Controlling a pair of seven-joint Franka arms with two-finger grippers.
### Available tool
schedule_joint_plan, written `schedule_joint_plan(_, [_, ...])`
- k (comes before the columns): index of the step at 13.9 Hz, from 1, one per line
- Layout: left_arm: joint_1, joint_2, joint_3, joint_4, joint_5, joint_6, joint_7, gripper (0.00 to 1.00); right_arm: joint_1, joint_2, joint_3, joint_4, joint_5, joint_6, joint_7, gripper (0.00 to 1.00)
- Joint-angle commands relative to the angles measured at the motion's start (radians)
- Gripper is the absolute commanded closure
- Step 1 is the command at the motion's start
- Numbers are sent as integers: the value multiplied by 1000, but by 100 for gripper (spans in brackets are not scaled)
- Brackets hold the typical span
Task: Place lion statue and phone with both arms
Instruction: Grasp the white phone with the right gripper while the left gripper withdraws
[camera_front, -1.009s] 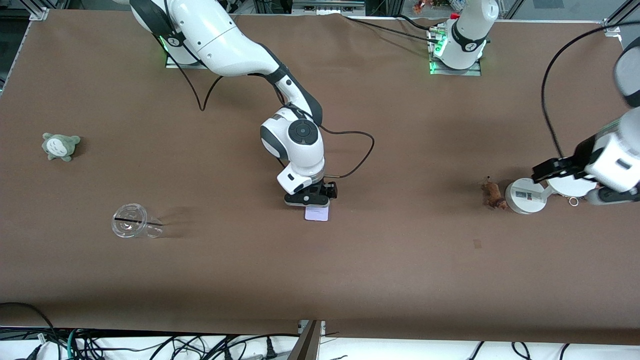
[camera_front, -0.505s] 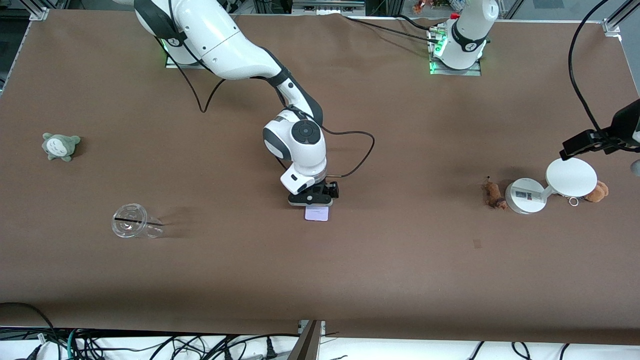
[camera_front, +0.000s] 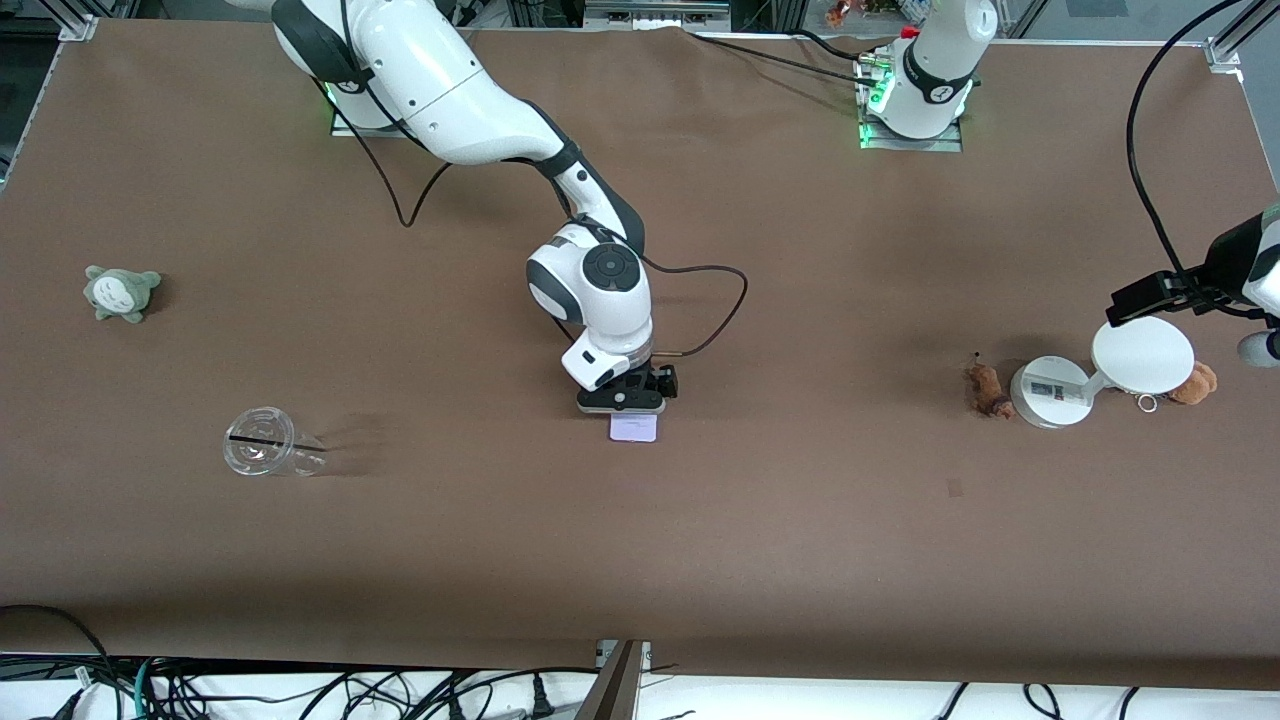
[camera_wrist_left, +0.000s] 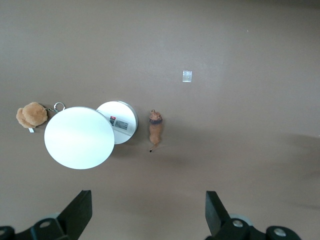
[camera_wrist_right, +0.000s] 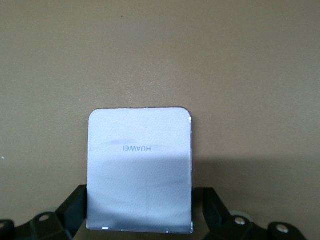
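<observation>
The phone lies flat on the brown table near its middle, a pale lavender rectangle; in the right wrist view it fills the space between the fingers. My right gripper is low over it, open, one finger on each side of the phone's edges. The lion statue lies on the table toward the left arm's end, beside the white stand; it shows in the left wrist view. My left gripper is open and empty, high over the stand.
A white disc stand with a round base stands beside the lion. An orange-brown plush bear with a keyring lies by it. A clear cup and a grey plush lie toward the right arm's end.
My left arm has pulled up and away from the stand toward the table's end, uncovering the disc and bear. My right gripper has shifted only slightly over the phone.
</observation>
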Motion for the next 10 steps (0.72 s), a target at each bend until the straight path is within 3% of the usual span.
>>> schedule_joint_plan(1, [13, -1, -5, 8, -25, -11, 26, 0, 12, 25, -11, 29, -20, 8, 25, 2])
schedule_joint_plan(6, [15, -3, -5, 8, -26, -13, 26, 0, 12, 24, -11, 29, -23, 8, 17, 25])
schedule_joint_plan(10, [13, -1, -5, 8, -26, -11, 26, 0, 9, 10, -19, 29, -23, -3, 2, 31])
